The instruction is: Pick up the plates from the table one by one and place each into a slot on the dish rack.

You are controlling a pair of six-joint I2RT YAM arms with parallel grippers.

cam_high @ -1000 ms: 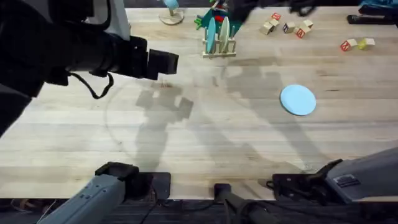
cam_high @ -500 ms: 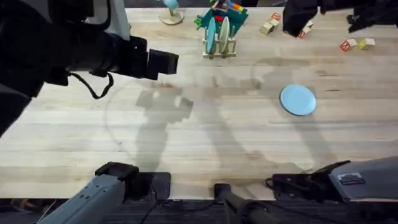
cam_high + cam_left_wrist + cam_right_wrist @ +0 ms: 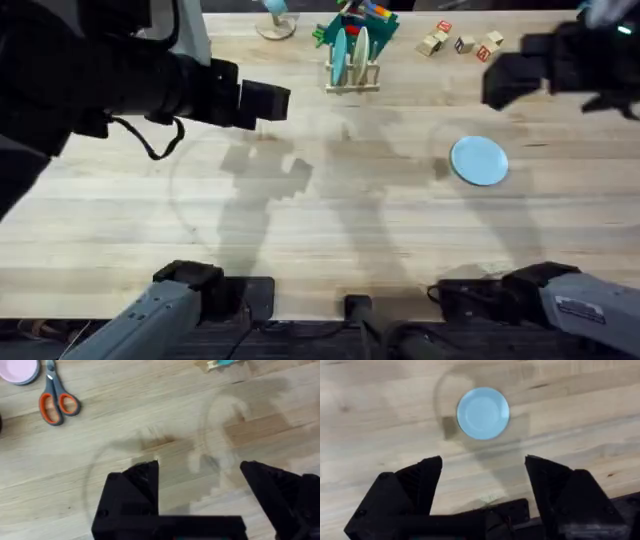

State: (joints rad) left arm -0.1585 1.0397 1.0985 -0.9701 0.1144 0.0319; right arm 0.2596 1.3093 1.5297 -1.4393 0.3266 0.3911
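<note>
Light wooden table with plank grain, shadowed in patches across the middle. At twelve o'clock on the far edge, dish rack of pale dowels, already carrying a bright cyan plate upright in a slot, with a pale cream plate standing just beside it. Directly behind the rack, a green block of colourful toys. Toward one o'clock, scattered lettered wooden cubes.

Light blue plate flat on the table at about three o'clock from the centre, well apart from the rack, untouched. Seen also from the right wrist, lying beyond the fingertips, not between them.

Right gripper spread wide, nothing held, raised above the table; in the overhead view a dark mass at two o'clock, above and slightly past the plate.

Left gripper likewise wide open and empty, over bare wood; overhead, at ten o'clock (large and dark, close under the camera). Beyond its fingers, orange-handled scissors lying flat, and a pink round dish just beside them at the frame's corner.
</note>
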